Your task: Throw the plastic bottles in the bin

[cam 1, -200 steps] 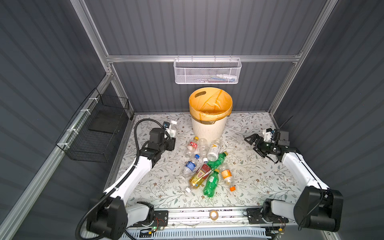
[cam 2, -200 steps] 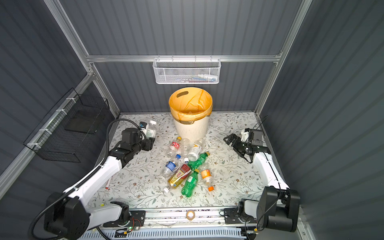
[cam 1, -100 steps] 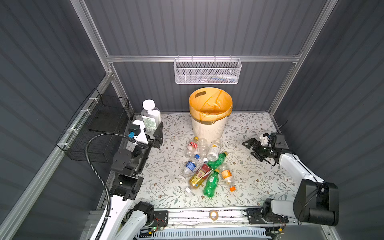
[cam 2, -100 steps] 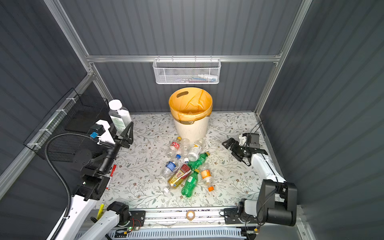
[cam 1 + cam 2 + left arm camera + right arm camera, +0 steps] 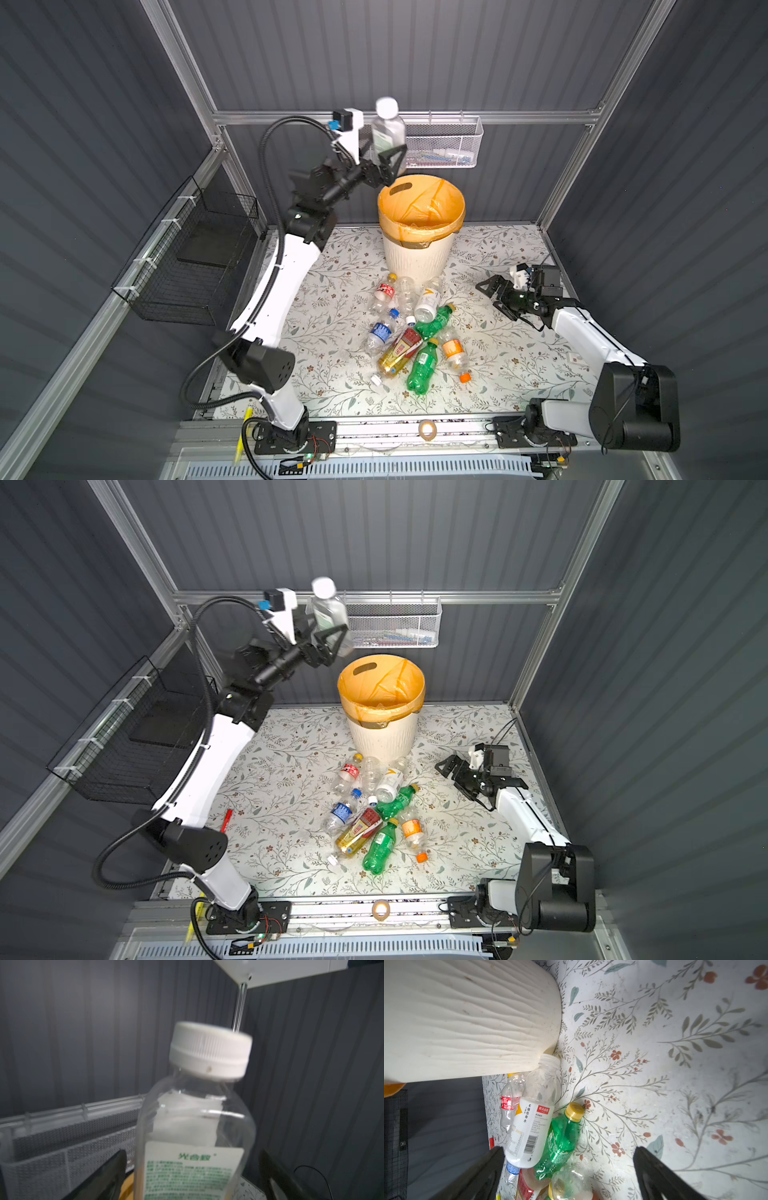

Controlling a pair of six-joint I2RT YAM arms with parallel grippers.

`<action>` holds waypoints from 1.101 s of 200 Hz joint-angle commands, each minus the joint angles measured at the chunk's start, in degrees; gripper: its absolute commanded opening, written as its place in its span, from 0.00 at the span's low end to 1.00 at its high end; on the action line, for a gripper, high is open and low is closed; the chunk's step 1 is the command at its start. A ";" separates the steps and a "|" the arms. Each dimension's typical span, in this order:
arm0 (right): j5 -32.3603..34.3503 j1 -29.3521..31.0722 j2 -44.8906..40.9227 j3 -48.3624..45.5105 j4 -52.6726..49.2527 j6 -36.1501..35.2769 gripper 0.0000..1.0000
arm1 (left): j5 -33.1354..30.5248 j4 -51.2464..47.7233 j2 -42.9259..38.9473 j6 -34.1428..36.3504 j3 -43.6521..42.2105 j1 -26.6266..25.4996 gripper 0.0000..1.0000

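A clear bottle (image 5: 388, 133) (image 5: 330, 611) (image 5: 195, 1126) with a white cap and a green-printed label hangs upright in the air, just above the near-left rim of the bin (image 5: 419, 249) (image 5: 382, 737). My left gripper (image 5: 384, 166) (image 5: 328, 642) (image 5: 192, 1167) is open around its lower part, and a gap shows on each side. Several plastic bottles (image 5: 411, 328) (image 5: 370, 808) lie piled on the floral mat in front of the bin. My right gripper (image 5: 496, 295) (image 5: 455, 773) (image 5: 568, 1150) stands open and empty, low to the right of the pile.
A white mesh wall basket (image 5: 440, 143) hangs right behind the raised bottle. A black wire basket (image 5: 195, 257) is on the left wall. A tape roll (image 5: 427, 429) lies on the front rail and a red pen (image 5: 227, 818) at the mat's left edge.
The left arm swung up from the mat's left side, carrying the clear bottle to above the bin's rim. Its jaws have opened off the bottle. The right gripper shifted slightly.
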 commanded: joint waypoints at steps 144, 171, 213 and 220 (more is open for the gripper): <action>9.89 15.17 -4.17 -0.52 -17.76 -11.18 0.97 | -21.76 -12.17 -32.42 -0.14 -45.30 11.78 1.00; 10.28 19.65 -5.59 -2.27 -18.63 -12.13 0.94 | -21.54 -12.32 -31.45 -1.52 -50.91 12.10 1.00; 17.37 26.02 -3.30 -2.68 -19.64 -12.10 0.91 | -21.86 -10.31 -28.77 -2.07 -56.24 12.19 1.00; 18.35 27.05 -2.53 -2.46 -19.51 -11.95 0.91 | -21.94 -10.44 -27.98 -2.16 -56.75 12.27 1.00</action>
